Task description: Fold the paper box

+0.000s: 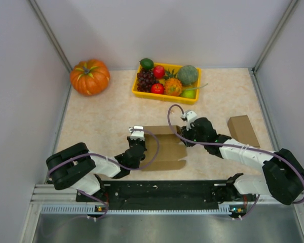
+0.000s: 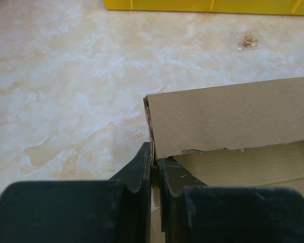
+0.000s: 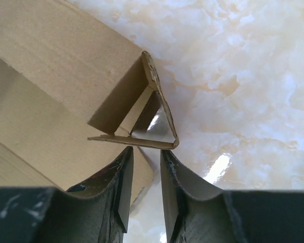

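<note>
Currently, left jaws pinching paper box (image 2: 228,116) wall, right jaws slightly apart, by its flap (image 3: 119,106).

Matt cardboard box (image 1: 167,150), glossy marbled tabletop (image 1: 101,116)

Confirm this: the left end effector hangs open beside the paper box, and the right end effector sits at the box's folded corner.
Wrong on the left end effector: it is shut on the upright wall of the paper box, not open beside it; the left wrist view shows this. The right end effector does sit at the folded corner.
</note>
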Robot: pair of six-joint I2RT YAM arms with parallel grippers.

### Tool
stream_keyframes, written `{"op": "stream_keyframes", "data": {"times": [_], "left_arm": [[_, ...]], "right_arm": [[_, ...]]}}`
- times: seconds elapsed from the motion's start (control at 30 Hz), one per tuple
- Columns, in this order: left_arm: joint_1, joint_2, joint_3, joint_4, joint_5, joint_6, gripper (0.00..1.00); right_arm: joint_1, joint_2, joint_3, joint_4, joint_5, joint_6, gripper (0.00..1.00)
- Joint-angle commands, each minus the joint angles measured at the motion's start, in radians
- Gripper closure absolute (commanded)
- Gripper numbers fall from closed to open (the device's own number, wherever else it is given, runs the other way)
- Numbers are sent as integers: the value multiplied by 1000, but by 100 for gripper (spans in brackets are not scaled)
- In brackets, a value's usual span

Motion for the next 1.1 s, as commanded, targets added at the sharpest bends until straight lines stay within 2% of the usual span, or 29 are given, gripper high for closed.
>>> {"op": "stream_keyframes", "data": {"times": [0.0,0.03,0.13,0.23,0.27,0.33,0.37,0.43,0.53,0.67,0.73,0.83,0.87,1.07], "left_arm": [[-4,-7,32,35,7,-1,100],[-4,-7,36,10,-2,-6,100],[-4,-7,56,-45,-59,-49,100],[-4,0,53,-41,-74,-49,100],[-4,-4,47,-38,-74,-49,100],[-4,-4,40,-24,-68,-47,100],[-4,-7,29,-13,-67,-38,100],[-4,-7,26,-8,-60,-39,100],[-4,-9,24,-8,-57,-41,100],[-4,-10,24,-2,-50,-38,100],[-4,-9,26,2,-45,-33,100],[-4,-7,32,5,-30,-26,100],[-4,-6,30,8,-27,-27,100],[-4,9,33,12,-10,-24,100]], "right_arm": [[11,-68,48,-31,-107,53,74],[10,-89,48,-47,-121,67,78],[10,-164,52,-116,-204,118,78],[8,-235,74,-223,-175,171,75],[10,-255,77,-250,-119,173,72],[4,-300,89,-330,-45,161,54],[-5,-301,94,-361,13,153,50],[-54,-255,141,-477,66,161,45],[-133,-170,206,-565,121,187,39],[-137,-54,249,-536,150,68,42],[-136,21,292,-544,150,9,49],[-128,72,257,-395,77,-95,55],[-128,81,238,-345,-10,-167,55],[-64,102,183,-119,-145,-316,55]]}}
